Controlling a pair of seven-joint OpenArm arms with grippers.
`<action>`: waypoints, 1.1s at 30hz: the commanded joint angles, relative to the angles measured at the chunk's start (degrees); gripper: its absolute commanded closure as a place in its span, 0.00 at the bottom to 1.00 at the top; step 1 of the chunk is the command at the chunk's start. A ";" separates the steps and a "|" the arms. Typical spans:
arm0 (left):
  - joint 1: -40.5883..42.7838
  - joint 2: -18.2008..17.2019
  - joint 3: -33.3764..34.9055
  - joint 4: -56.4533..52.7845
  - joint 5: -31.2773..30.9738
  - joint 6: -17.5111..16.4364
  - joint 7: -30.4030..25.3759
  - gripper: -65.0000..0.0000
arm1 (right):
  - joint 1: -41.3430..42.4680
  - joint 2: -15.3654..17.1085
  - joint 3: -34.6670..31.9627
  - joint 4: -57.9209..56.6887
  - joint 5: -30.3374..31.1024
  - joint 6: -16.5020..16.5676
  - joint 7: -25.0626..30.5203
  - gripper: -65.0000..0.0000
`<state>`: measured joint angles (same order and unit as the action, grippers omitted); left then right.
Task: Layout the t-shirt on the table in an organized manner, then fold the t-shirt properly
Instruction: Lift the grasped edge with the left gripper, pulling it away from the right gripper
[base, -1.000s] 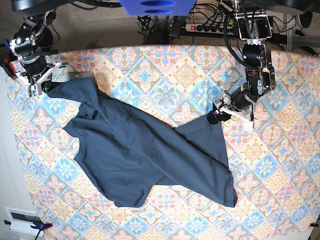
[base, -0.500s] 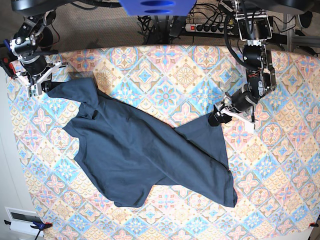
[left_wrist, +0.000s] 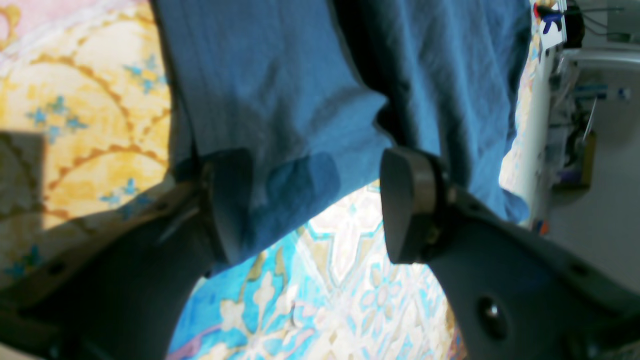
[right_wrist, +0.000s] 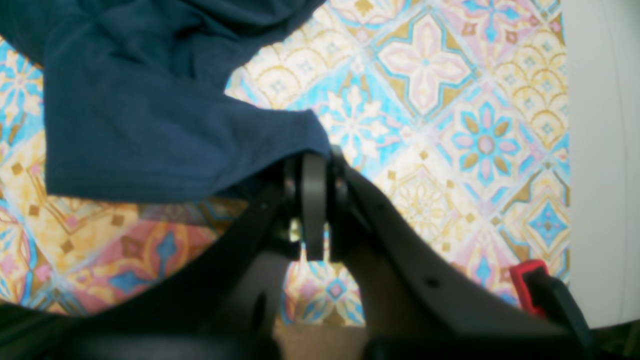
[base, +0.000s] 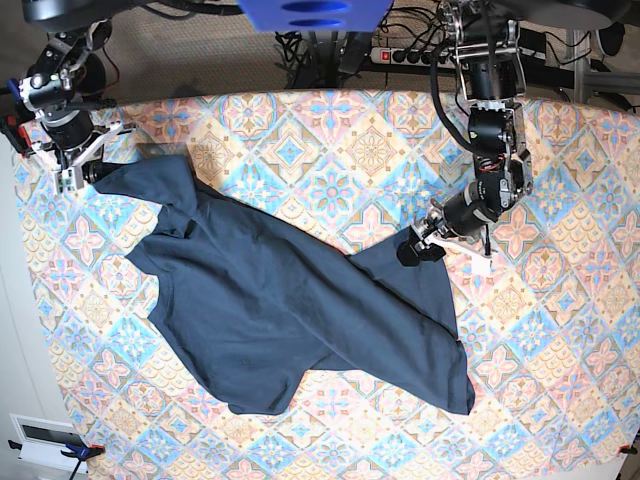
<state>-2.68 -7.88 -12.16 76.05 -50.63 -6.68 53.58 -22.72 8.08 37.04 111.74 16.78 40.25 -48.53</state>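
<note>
The dark navy t-shirt (base: 290, 310) lies crumpled on the table (base: 560, 300), stretched on a diagonal from the far left to the near right. My right gripper (base: 88, 172) is at the far-left corner, shut on the t-shirt's edge (right_wrist: 165, 135); in the right wrist view the jaws (right_wrist: 315, 165) pinch the cloth's tip. My left gripper (base: 410, 250) sits low at the t-shirt's pointed right corner. In the left wrist view it (left_wrist: 320, 205) stands open, and the t-shirt lies on the table below its fingers (left_wrist: 407, 205).
A power strip (base: 405, 55) and cables run behind the table's far edge. A white box (base: 45, 440) sits off the near-left corner. A red clamp (right_wrist: 530, 280) grips the table's edge beside my right gripper.
My left gripper has slid left and a little nearer, over the t-shirt's right corner, staying open. The right arm and the t-shirt have not moved.
</note>
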 joint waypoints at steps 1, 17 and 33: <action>-0.53 -0.16 -0.01 1.71 -0.93 -0.40 0.00 0.43 | 0.26 0.85 0.46 1.09 0.76 -0.25 1.37 0.99; 1.75 -1.57 -3.44 6.63 -0.40 -0.40 -0.26 0.43 | 0.35 0.85 0.46 1.00 0.76 -0.25 1.37 0.99; 0.35 -0.34 -2.65 2.59 -0.31 -0.40 -0.35 0.43 | 0.35 0.85 0.55 1.00 0.76 -0.25 1.37 0.99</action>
<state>-1.28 -8.27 -15.05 77.84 -50.09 -6.59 53.56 -22.55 8.10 37.08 111.74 16.80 40.27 -48.49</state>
